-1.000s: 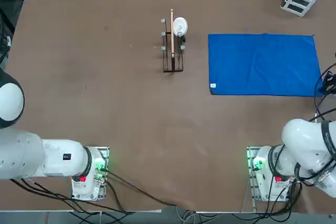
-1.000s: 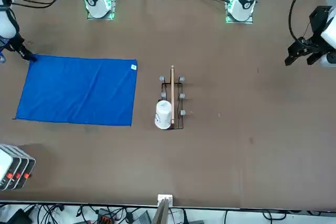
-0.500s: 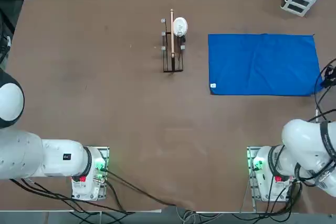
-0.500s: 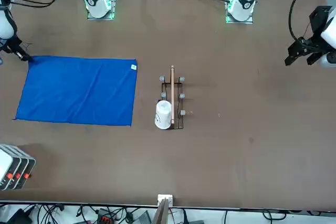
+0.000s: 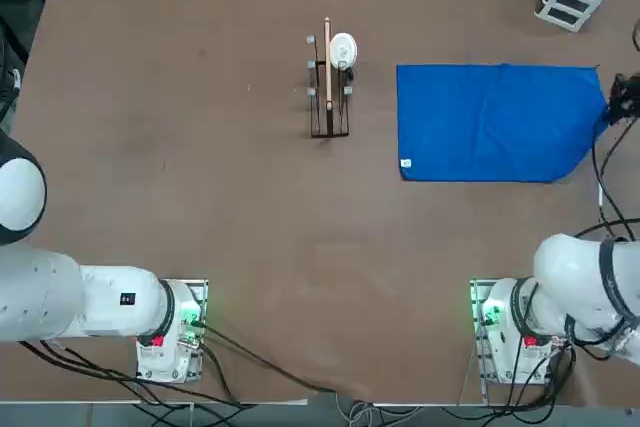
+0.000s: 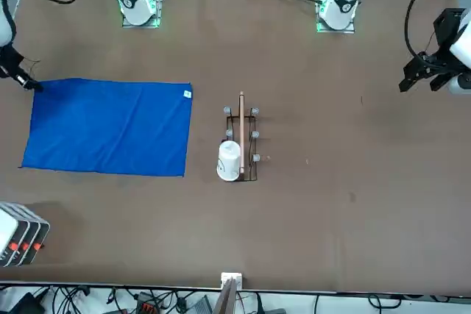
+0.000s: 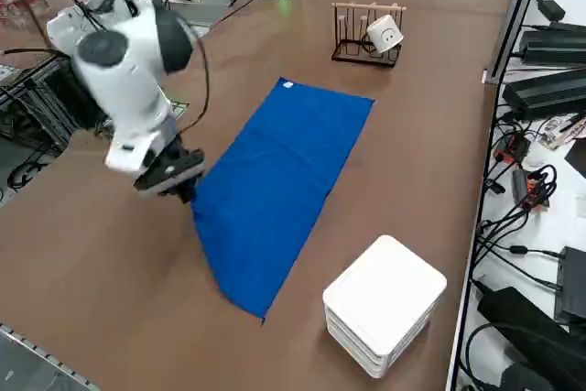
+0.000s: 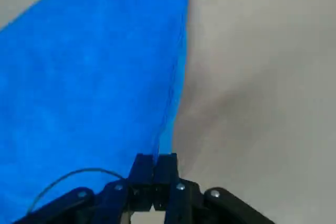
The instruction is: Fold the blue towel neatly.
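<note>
At far edge now, towel corner point(image 5: 596, 112) in tool point(image 5: 618, 97)

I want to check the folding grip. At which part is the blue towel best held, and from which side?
Probably the corner the right gripper is shut on, taken from the table's outer edge. Most of the towel lies flat, so only its thin edges and corners offer something to pinch.

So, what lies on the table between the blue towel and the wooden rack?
Nothing: in the top view only bare brown table separates the blue towel from the wooden rack.
</note>
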Robot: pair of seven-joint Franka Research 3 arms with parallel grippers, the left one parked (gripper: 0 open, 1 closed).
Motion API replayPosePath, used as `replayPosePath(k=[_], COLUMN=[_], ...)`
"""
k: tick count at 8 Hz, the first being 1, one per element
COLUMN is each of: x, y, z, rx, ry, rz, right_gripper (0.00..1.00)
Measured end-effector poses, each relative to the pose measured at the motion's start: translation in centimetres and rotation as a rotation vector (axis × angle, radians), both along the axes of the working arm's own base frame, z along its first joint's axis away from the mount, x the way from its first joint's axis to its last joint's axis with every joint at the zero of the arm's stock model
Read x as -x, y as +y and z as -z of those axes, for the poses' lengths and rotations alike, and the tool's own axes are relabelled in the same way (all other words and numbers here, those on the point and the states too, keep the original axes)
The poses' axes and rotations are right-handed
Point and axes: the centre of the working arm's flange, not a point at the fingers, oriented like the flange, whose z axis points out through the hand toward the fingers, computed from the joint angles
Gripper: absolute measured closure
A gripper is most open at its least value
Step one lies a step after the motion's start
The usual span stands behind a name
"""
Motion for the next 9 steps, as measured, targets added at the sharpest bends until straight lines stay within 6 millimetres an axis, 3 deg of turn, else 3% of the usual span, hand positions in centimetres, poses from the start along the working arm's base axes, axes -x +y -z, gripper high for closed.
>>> replayPosePath(k=[2,4,7,9], x=[-3.7,-6.6,-8.9,-10.3], y=[6.6,11.6,15.8,20.0], z=[-2.7,-3.9,-2.3,-1.7], rx=[-0.004,0.007,0.013,0.02], ry=[0.045,0.058,0.085,0.092], rz=[0.042,0.052,0.047,0.008], right_gripper=[0.98,0.98,0.98,0.98])
